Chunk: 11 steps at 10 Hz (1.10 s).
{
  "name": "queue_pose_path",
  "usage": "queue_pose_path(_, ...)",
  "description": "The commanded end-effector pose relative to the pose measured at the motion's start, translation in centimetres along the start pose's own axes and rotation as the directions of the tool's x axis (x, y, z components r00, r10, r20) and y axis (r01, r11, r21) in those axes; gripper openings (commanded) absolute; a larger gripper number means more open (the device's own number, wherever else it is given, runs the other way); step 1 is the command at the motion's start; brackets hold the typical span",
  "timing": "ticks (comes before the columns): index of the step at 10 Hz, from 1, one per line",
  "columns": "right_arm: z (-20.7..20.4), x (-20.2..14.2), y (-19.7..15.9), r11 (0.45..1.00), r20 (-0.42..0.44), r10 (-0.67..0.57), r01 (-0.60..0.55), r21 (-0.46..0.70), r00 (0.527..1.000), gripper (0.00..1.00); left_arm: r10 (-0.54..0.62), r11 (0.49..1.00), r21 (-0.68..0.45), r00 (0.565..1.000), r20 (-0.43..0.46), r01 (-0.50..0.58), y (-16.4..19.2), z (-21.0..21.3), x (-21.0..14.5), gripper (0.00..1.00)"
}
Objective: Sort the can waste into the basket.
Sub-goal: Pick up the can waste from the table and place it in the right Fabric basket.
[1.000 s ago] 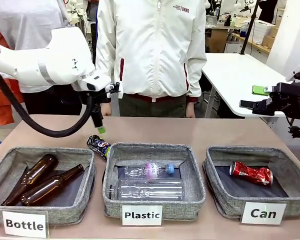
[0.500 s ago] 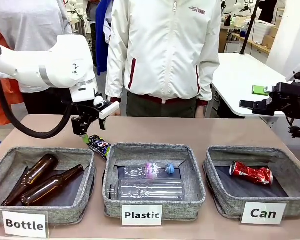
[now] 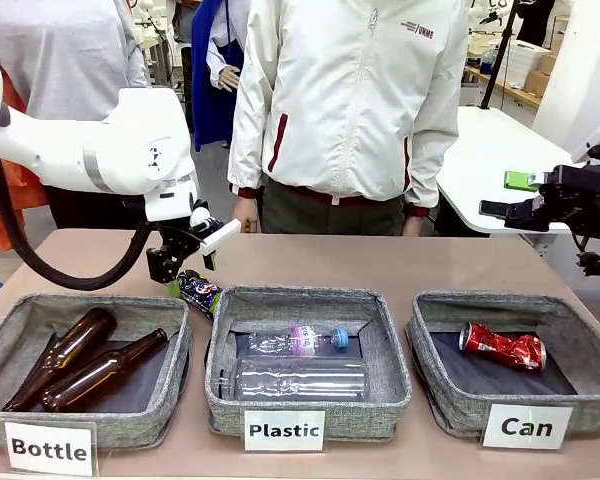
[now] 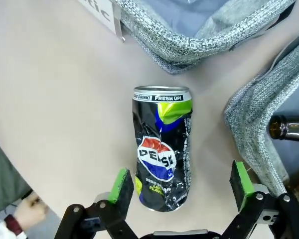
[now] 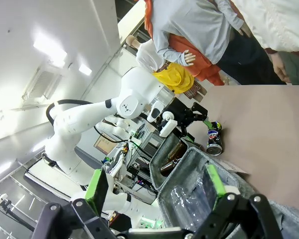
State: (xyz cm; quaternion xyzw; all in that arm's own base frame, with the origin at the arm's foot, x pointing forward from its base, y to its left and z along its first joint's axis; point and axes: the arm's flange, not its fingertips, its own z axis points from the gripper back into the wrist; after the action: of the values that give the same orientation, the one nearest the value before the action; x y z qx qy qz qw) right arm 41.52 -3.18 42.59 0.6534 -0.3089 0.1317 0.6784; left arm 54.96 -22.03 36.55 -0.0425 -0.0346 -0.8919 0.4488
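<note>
The brown table [image 3: 400, 265] is shared with a person in a white jacket [image 3: 350, 100], who is seen standing at its far edge. The white left arm [image 3: 90, 150] is reached in from the left side and bent down toward the table.

Three grey woven baskets are set in a row along the near side. The "Bottle" basket [image 3: 130, 430] is placed at the left and two brown glass bottles [image 3: 80, 360] are laid in it. The "Plastic" basket [image 3: 390, 380] is placed in the middle and clear plastic bottles [image 3: 300, 378] are laid in it. The "Can" basket [image 3: 450, 395] is placed at the right, and the crushed red can [image 3: 502, 347] is laid on its side on the dark lining.

The right claw [image 3: 510, 195] is held well above the table's right end with its fingers spread apart and nothing between them.

The left claw [image 3: 188, 270] is lowered over the black Pepsi can [image 3: 197, 292], which is laid on the table just behind the gap between the "Bottle" and "Plastic" baskets. In the left wrist view the claw [image 4: 182, 181] is seen spread wide, with the crushed end of the can [image 4: 162, 164] set between its green pads. A clear gap is seen at one pad; whether the other is touched cannot be told.
</note>
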Motion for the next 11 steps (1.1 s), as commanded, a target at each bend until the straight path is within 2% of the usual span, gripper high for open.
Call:
queue_pose_path(1, 0.3, 0.3, 0.2, 1.000, -0.012, 0.004, -0.004, 0.006, 1.000, 1.00, 0.016, 1.000, -0.010, 0.998, -0.059, -0.017, 0.1, -1.3, 0.8, 1.00)
queue_pose_path(5, 0.3, 0.3, 0.2, 1.000, -0.012, 0.004, -0.004, 0.006, 1.000, 1.00, 0.090, 0.994, -0.053, 0.992, -0.088, -0.095, 2.0, -5.1, 0.5, 1.00)
queue_pose_path(9, 0.3, 0.3, 0.2, 1.000, -0.012, 0.004, -0.004, 0.006, 1.000, 1.00, 0.114, 0.989, -0.087, 0.987, -0.111, -0.124, 3.1, -6.6, 1.0, 1.00)
queue_pose_path(10, 0.3, 0.3, 0.2, 1.000, -0.012, 0.004, -0.004, 0.006, 1.000, 1.00, 0.116, 0.989, -0.078, 0.987, -0.107, -0.125, 3.2, -6.4, 1.1, 0.56)
queue_pose_path(11, 0.3, 0.3, 0.2, 1.000, -0.012, 0.004, -0.004, 0.006, 1.000, 1.00, 0.124, 0.988, -0.074, 0.987, -0.106, -0.132, 3.2, -6.3, 1.0, 0.43)
